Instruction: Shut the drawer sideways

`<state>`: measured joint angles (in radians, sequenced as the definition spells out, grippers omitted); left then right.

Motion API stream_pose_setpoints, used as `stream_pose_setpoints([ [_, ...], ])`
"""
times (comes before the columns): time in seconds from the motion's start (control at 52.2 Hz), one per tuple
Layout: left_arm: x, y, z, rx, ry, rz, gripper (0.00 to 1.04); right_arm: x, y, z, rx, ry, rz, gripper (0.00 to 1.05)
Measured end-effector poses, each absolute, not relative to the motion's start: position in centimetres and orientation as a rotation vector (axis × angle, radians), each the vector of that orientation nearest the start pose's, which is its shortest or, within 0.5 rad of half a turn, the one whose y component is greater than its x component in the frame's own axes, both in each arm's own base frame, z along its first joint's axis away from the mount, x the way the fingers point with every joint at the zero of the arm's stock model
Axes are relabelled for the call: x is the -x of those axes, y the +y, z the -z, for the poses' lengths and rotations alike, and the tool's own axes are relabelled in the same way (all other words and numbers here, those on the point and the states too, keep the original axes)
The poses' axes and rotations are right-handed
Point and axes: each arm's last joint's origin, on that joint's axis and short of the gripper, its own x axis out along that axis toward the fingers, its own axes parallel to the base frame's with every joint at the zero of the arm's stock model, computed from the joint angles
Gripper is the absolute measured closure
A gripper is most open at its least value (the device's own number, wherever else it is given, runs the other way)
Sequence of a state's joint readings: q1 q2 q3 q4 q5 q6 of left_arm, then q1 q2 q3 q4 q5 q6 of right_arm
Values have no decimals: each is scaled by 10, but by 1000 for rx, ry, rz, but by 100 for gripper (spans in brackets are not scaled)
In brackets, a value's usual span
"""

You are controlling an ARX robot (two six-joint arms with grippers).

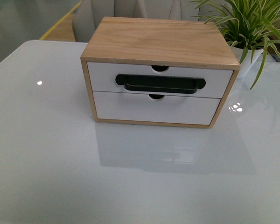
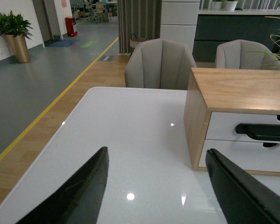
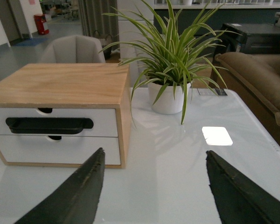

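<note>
The drawer point(image 1: 160, 79), centre frame in the front view, already looks nearly flush, so either wide-open, empty claw, left point(image 2: 156, 186) or right point(image 3: 154, 186), should press its white front squarely

I see neither arm from my front camera. On my left wrist camera, the left gripper with two dark, tapered fingers point(image 2: 154, 186) has its jaws spread wide, nothing between them. On my right wrist camera, the right gripper with matching dark, tapered fingers point(image 3: 154, 186) is spread just as wide, holding nothing and touching nothing.
</note>
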<state>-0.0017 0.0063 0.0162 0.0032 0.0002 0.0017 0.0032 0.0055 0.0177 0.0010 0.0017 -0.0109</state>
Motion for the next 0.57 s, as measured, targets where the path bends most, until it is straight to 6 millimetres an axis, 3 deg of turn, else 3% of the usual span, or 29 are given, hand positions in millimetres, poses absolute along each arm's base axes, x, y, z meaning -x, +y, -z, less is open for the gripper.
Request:
stream_pose_setpoints([
  [0.134,-97,0,-169,-2,-13,2,7,-97,0,-169,11,-13,-1,8],
  [0.574,-97,0,-169,-2,-13,2,9,-97,0,-169,10,-13,-1,9],
])
